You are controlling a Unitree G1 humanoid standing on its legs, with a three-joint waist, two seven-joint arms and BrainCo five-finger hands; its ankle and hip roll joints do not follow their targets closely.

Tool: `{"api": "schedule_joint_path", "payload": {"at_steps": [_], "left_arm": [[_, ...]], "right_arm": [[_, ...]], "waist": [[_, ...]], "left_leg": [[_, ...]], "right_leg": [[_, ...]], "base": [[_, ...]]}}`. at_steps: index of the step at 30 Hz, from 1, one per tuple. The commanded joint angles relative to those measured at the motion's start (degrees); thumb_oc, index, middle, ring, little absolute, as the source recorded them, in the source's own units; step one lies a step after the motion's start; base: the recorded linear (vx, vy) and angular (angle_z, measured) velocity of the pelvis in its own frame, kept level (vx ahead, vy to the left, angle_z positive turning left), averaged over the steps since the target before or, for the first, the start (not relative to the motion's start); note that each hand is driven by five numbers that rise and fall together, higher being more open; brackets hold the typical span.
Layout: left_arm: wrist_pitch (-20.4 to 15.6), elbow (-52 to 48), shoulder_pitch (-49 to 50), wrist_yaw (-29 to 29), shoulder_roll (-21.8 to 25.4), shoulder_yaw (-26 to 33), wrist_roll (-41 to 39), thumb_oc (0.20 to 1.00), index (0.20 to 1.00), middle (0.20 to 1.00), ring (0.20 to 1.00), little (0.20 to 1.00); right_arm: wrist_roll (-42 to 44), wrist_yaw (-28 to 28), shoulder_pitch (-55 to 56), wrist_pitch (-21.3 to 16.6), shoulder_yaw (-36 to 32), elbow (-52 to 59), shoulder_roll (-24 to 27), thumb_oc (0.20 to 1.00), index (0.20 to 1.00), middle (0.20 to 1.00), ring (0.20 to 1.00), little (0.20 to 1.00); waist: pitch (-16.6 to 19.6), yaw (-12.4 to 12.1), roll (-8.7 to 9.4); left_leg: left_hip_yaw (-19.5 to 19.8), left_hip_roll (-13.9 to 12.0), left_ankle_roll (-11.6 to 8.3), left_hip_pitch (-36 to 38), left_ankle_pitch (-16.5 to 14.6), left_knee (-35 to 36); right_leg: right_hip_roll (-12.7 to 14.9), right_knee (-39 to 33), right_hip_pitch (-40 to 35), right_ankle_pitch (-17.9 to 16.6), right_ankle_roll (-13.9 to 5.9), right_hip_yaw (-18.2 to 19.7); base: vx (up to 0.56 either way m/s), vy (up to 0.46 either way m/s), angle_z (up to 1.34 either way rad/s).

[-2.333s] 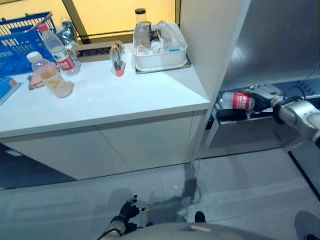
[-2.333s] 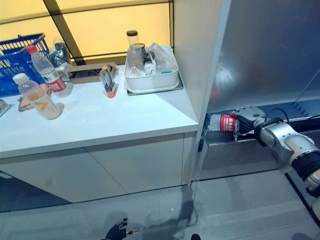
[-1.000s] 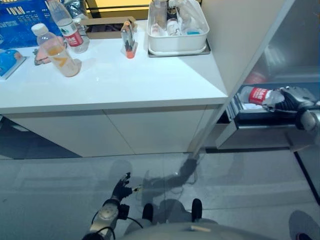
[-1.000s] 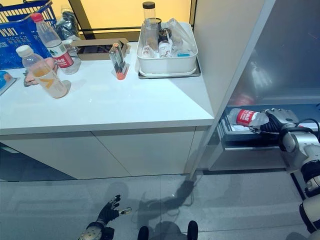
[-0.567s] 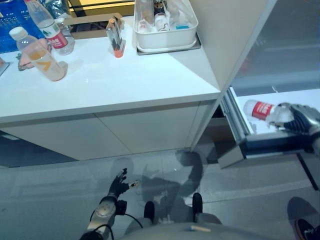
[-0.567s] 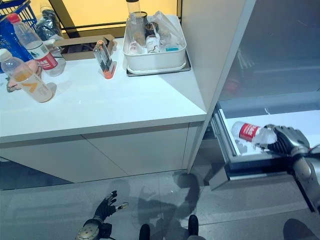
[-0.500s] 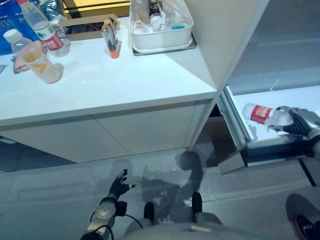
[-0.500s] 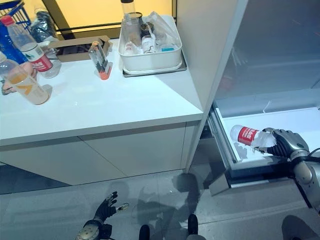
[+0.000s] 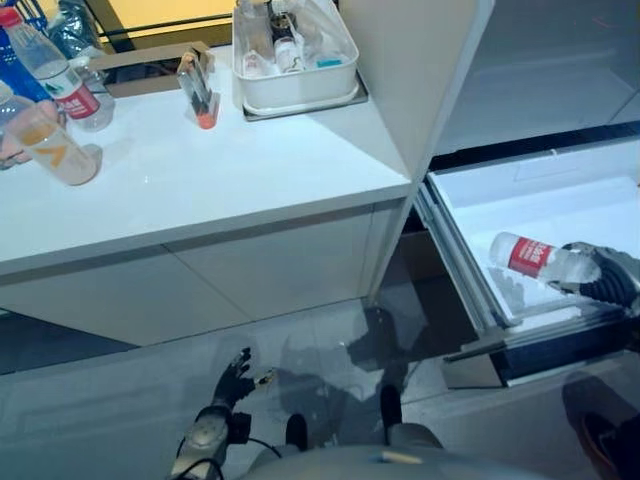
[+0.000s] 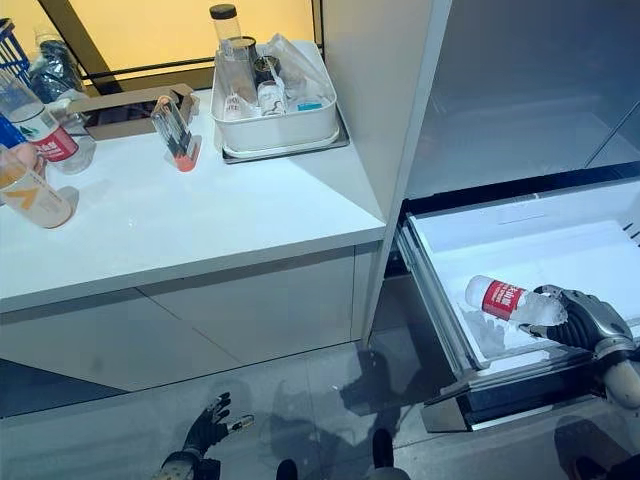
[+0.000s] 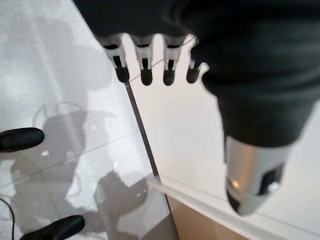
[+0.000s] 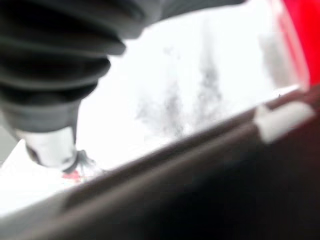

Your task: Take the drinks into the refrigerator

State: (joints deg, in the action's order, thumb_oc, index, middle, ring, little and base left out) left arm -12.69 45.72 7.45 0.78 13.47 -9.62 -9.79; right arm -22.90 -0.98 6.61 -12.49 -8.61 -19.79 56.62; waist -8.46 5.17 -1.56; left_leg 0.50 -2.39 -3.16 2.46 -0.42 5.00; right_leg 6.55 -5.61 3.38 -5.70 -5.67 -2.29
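On the white desk (image 9: 200,170), an orange-tinted bottle (image 9: 45,145) and a red-labelled water bottle (image 9: 60,80) are seen at the far left, with a white tub (image 10: 275,125) of small items further along. The left robot hand (image 9: 232,375) is hung low over the floor with its fingers loosely spread and nothing held. To the right, the refrigerator drawer (image 10: 440,235) is pulled wide open. Inside it, a clear bottle (image 10: 510,301) with a red label is held on its side above the white drawer floor, and its cap end is clasped by the curled fingers of the right robot hand (image 10: 578,318). Compared with 2.3 s ago, the drawer has been drawn out much further, and the bottle is now held above its floor.
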Motion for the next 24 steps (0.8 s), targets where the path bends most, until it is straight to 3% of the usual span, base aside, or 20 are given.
{"api": "schedule_joint_path", "payload": {"at_steps": [1,4,7,11,14,18,24], "left_arm": [[-1.8,2.0,-1.6,0.0,1.3,0.8,0.4,1.000,1.000,1.000,1.000,1.000],[-1.9,1.2,-2.2,0.3,1.5,-0.8,0.3,1.000,1.000,1.000,1.000,1.000],[-2.1,-2.0,-2.8,0.5,2.8,-3.7,-0.6,1.000,1.000,1.000,1.000,1.000],[-2.1,-4.2,-3.2,0.5,3.4,-5.3,-1.7,1.000,1.000,1.000,1.000,1.000],[-2.4,-7.6,-4.6,0.7,4.6,-7.9,-2.4,1.000,1.000,1.000,1.000,1.000],[-2.2,-7.9,-5.4,1.5,4.8,-8.5,-2.8,1.000,1.000,1.000,1.000,1.000],[-1.4,-4.6,-6.6,3.1,4.3,-8.1,-2.6,1.000,1.000,1.000,1.000,1.000]], "right_arm": [[2.5,-2.1,-3.2,1.2,3.9,-4.2,-2.1,0.200,0.200,0.200,0.200,0.200],[3.0,-4.3,-13.0,2.3,10.2,-10.7,-3.1,0.200,0.200,0.200,0.200,0.200],[3.1,-4.9,-27.2,4.3,21.2,-20.8,-4.9,0.200,0.200,0.200,0.200,0.200],[3.0,-4.8,-37.2,5.1,30.0,-30.2,-7.0,0.200,0.200,0.200,0.200,0.200],[1.9,-4.5,-48.4,6.4,38.9,-39.8,-9.4,0.200,0.200,0.200,0.200,0.200],[0.8,-5.1,-54.0,7.2,42.8,-45.7,-11.7,0.200,0.200,0.200,0.200,0.200],[-11.7,-2.6,-59.0,9.1,53.2,-48.0,-14.3,0.200,0.200,0.200,0.200,0.200]], "waist": [[3.3,-0.2,3.27],[2.9,-1.3,3.13],[1.7,-3.3,2.87],[0.4,-4.2,2.57],[-2.6,-5.7,2.05],[-4.3,-6.5,1.41],[-6.1,-7.5,0.48]], "left_leg": [[-0.6,2.0,1.20,-1.6,-2.6,-0.8],[-0.9,2.0,1.25,-1.6,-2.6,-0.9],[-0.6,2.0,1.14,-2.6,-2.0,-1.0],[0.0,2.2,1.05,-4.0,-1.3,-1.1],[1.0,2.6,0.91,-7.1,0.1,-1.6],[1.7,2.8,0.74,-9.3,1.4,-1.5],[3.3,2.9,0.42,-11.7,3.1,-0.7]], "right_leg": [[1.5,1.5,-1.8,4.4,-2.17,2.5],[1.4,1.4,-1.5,4.2,-2.07,2.8],[1.3,1.2,-0.8,3.7,-1.98,2.8],[1.4,1.3,0.3,3.3,-1.89,2.4],[1.5,1.9,2.8,2.4,-1.69,1.5],[1.7,2.6,5.1,1.7,-1.50,0.7],[1.8,3.5,7.6,1.3,-1.19,-0.5]], "base": [[-0.01,-0.008,-0.04],[-0.03,-0.014,-0.12],[-0.05,-0.013,-0.27],[-0.09,-0.011,-0.08],[-0.15,-0.014,0.11],[-0.11,-0.017,0.25],[-0.05,-0.023,0.21]]}}
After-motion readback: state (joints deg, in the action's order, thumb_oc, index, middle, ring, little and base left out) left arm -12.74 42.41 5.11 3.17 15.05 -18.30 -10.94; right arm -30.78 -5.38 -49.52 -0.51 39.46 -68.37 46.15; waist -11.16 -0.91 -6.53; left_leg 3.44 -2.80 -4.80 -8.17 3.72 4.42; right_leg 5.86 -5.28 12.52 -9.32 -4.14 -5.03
